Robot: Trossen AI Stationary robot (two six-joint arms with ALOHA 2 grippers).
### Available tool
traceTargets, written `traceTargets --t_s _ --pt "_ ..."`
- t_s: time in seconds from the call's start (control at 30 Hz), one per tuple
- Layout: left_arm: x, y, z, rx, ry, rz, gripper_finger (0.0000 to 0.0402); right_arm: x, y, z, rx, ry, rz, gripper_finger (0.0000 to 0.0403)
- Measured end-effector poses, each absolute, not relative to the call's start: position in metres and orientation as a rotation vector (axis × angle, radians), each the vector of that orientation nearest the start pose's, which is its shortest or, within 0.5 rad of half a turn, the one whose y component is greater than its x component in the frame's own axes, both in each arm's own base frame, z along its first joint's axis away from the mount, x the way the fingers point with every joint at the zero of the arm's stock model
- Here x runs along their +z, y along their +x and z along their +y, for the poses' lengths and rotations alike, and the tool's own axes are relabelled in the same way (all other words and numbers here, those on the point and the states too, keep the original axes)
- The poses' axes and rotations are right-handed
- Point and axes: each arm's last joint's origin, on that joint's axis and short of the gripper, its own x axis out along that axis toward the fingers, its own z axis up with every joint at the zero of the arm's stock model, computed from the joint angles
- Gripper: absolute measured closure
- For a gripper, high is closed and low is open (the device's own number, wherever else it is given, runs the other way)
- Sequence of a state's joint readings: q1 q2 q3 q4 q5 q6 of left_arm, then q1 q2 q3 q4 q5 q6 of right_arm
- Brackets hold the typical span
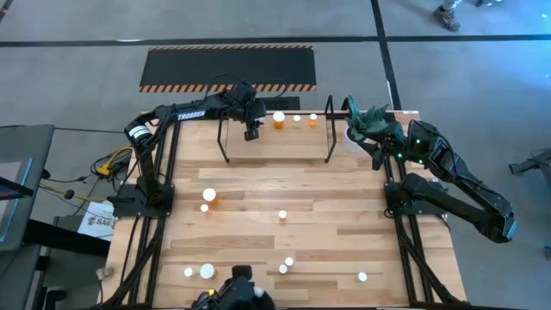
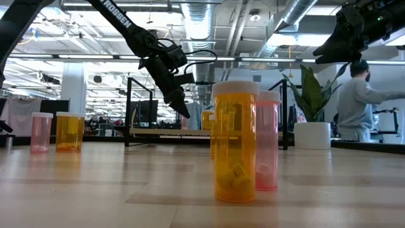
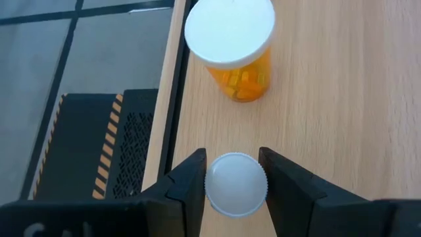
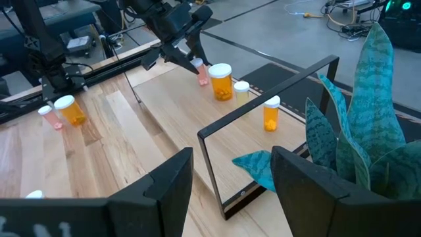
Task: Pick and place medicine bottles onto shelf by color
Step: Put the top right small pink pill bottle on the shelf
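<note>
My left gripper (image 3: 235, 191) reaches over the shelf (image 1: 323, 114) at the table's far side and is shut on a small pinkish bottle with a white cap (image 4: 199, 70). A large orange bottle (image 3: 235, 52) stands on the shelf board right beside it, and two small bottles (image 1: 297, 119) (image 1: 312, 119) stand farther right on the board. My right gripper (image 4: 230, 187) is open and empty at the shelf's right end, next to the plant (image 4: 368, 125). Several loose bottles stand on the table, among them an orange and a pink one close to the low camera (image 2: 235, 142). My left gripper pinches the pinkish bottle at its round white cap (image 3: 235, 185), one finger on each side. The fingers (image 3: 191, 187) come from above, pointing down. The bottle stands upright below them (image 4: 200, 74); whether its base rests on the shelf board I cannot tell.
The shelf's black rod frame (image 4: 263, 99) rises around the board. A white pot with a green plant (image 1: 366, 125) stands at the shelf's right end. Loose bottles stand mid-table (image 1: 209, 196) (image 1: 282, 214) and near the front edge (image 1: 207, 271) (image 1: 362, 276). A person (image 2: 361, 104) stands beyond the table.
</note>
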State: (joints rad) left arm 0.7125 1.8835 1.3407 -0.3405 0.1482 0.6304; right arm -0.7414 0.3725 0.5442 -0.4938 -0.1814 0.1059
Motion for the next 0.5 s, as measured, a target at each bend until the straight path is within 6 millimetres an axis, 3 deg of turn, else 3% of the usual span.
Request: traceTargets --t_s 0.5 --pt "0.2048 0.3050 0.2638 0.274 0.146 0.919 0.0276 0.2701 0.0747 -0.0614 -0.571 0.248 0.263 0.0177"
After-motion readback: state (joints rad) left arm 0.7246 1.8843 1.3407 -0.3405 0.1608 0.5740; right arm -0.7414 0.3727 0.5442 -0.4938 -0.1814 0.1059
